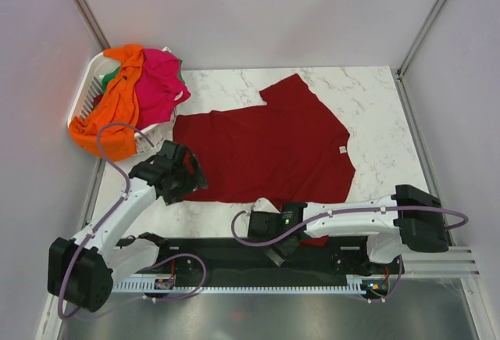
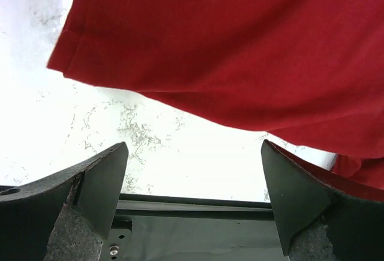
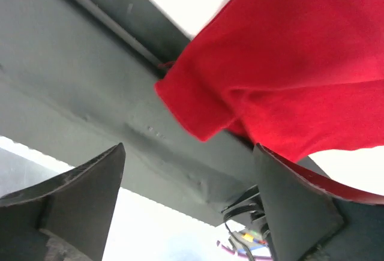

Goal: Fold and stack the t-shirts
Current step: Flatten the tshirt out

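The red shirt [image 1: 273, 148] lies spread on the marble bench [image 1: 375, 98], mostly flat, its small white label [image 1: 341, 149] toward the right side. One sleeve points to the far edge. Its near sleeve reaches the black rail [image 1: 226, 255] in front of the arm bases.

The left end effector [image 1: 181, 174] sits at the shirt's near-left edge. In its wrist view it [image 2: 193, 147] stands wide, with only bare bench between the fingers [image 2: 96, 189] – the red hem lies just beyond them, and a bit of red cloth shows beside the right-hand finger.

The right end effector [image 1: 273, 234] is at the near sleeve, over the rail. It [image 3: 189, 147] is wide too and holds nothing – a corner of the red shirt [image 3: 282, 69] droops over the rail [image 3: 90, 87] ahead of the fingers [image 3: 78, 195].

At the far left, a white basket [image 1: 81, 99] holds an orange shirt [image 1: 117, 113] spilling over its rim, a pink shirt [image 1: 158, 82] and a little of a green shirt [image 1: 110, 80] beside them.
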{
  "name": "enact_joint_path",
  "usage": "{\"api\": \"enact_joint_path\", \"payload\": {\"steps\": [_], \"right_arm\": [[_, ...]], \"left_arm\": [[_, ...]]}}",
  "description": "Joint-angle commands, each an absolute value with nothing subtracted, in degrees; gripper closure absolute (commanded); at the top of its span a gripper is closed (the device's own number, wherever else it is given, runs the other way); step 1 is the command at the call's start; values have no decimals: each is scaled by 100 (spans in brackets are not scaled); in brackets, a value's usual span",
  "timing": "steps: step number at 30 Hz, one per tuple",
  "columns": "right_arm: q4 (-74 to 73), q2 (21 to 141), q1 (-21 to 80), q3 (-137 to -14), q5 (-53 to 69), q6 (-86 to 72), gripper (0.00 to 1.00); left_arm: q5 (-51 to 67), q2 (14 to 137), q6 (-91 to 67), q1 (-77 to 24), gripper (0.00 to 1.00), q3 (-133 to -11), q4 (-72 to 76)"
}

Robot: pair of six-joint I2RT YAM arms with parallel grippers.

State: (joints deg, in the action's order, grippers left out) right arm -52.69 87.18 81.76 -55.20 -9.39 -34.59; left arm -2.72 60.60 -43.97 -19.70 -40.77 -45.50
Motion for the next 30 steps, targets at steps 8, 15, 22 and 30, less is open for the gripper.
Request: {"api": "enact_joint_path", "payload": {"steps": [8, 15, 22, 30], "right_arm": [[-4748, 7208, 6147, -6196, -2032, -3640, 2], [-3877, 8058, 2800, -6758, -960, -2875, 3], [-3577, 10945, 1645, -9363, -229, -2277, 5], [-3349, 13419, 985, -11652, 1281, -2171, 13]], "left_arm": [[-632, 6545, -4211, -1978, 3, -4989, -4290], [-1028, 8354, -3665, -1969, 4, -6371, -3736], [-1221, 10244, -3086, -1863, 5, -8093, -3437], [-1266, 11302, -2874, -1424, 5, -9061, -3445]]}}
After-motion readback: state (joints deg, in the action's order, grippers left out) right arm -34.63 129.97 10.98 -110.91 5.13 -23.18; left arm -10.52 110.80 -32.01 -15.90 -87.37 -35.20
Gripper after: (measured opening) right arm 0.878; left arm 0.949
